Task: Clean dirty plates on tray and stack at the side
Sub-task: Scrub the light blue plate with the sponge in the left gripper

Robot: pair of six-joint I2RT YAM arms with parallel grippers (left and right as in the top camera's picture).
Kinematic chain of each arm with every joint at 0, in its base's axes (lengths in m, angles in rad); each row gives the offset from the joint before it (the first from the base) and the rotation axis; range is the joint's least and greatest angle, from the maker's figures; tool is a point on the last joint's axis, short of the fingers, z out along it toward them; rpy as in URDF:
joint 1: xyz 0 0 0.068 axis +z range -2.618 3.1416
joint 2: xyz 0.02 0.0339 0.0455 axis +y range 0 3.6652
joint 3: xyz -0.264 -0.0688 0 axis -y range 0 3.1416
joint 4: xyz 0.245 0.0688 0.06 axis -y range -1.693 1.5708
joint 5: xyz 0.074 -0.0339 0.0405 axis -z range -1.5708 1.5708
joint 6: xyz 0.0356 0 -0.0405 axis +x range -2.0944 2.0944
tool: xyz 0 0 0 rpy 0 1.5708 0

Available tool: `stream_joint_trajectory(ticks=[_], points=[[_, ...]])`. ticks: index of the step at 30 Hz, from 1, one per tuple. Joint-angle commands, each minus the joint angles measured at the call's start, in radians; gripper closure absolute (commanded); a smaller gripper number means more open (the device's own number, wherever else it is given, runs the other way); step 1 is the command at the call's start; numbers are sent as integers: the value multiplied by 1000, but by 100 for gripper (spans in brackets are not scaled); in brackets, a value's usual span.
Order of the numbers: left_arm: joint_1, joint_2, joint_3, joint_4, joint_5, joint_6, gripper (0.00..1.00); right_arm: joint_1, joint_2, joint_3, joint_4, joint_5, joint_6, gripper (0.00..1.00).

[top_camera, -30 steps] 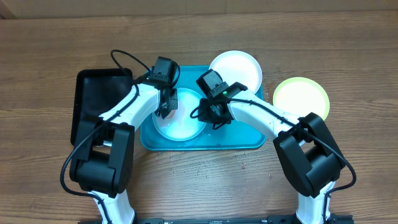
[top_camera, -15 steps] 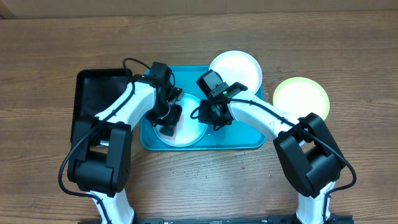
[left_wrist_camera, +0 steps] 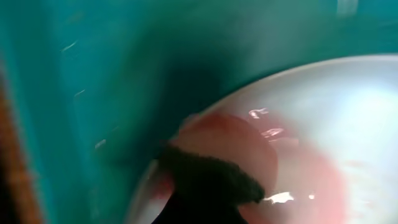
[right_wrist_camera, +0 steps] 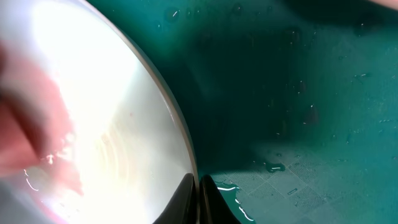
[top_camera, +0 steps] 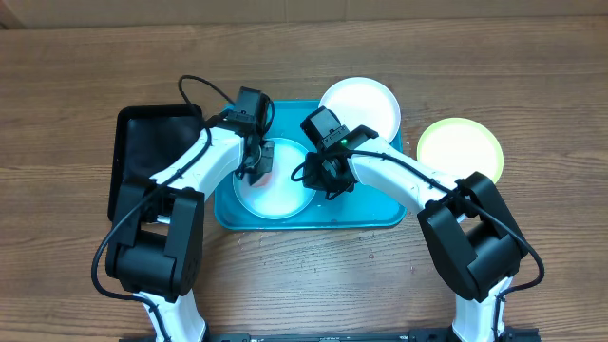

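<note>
Right pincer (right_wrist_camera: pixel 198 190) pinched closed on the pale plate (right_wrist_camera: pixel 112 106)'s rim, teal tray (right_wrist_camera: pixel 298 93) beneath it — left pincer (top_camera: pixel 255 163) directly above a pink pad (left_wrist_camera: pixel 233 146) on that plate, its opening lost in blur.

Even, bright light keeps the overhead view sharp, though the yellow-green plate (top_camera: pixel 460 147) glares at three o'clock; the left wrist view is blurred, with small glints.

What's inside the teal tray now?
A pale blue plate with reddish smear, water; a white plate overlaps the far corner. The left gripper and right gripper hide parts.
</note>
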State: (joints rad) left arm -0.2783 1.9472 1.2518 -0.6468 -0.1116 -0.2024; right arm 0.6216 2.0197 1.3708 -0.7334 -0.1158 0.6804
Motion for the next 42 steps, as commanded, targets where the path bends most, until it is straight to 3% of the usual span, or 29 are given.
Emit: stream_joint_trajectory(ticks=[1,4,7,8,10,13,20,23,27,31,35,36,37,39,42], points=[[5,14,-5,-80,-199,-108,96,-5,8,10,-3,14,3,96],[1,14,-5,-145,-44,-52,96,-5,8,10,-1,13,3,96],[1,14,-5,-183,278,134,96,-5,8,10,-2,13,3,96],[1,14,-5,-197,510,273,96,-5,8,10,-2,13,3,96],[1,14,-5,-192,644,340,96,-5,8,10,-2,13,3,96],[1,15,-5,-135,607,291,96,-5,8,10,-2,9,4,96],[1,14,-4,-40,35,-83,96,-5,8,10,-5,9,4,96],[1,14,3,-60,-157,-164,96,-5,8,10,-5,10,4,96],[1,14,18,-121,-267,-214,96,-5,8,10,-2,10,4,96],[-3,14,21,-175,-122,-148,96,-5,8,10,-4,9,4,96],[-5,14,21,-220,292,105,96,-5,8,10,-10,1,3,96],[-5,14,21,-233,486,211,96,-5,8,10,-10,-6,3,96],[-5,14,21,-234,552,242,96,-5,8,10,-10,-10,3,96],[-5,15,21,-211,602,258,96,-5,8,10,-10,-17,3,96],[-5,14,21,-151,543,218,96,-5,8,10,-12,-18,3,96]])
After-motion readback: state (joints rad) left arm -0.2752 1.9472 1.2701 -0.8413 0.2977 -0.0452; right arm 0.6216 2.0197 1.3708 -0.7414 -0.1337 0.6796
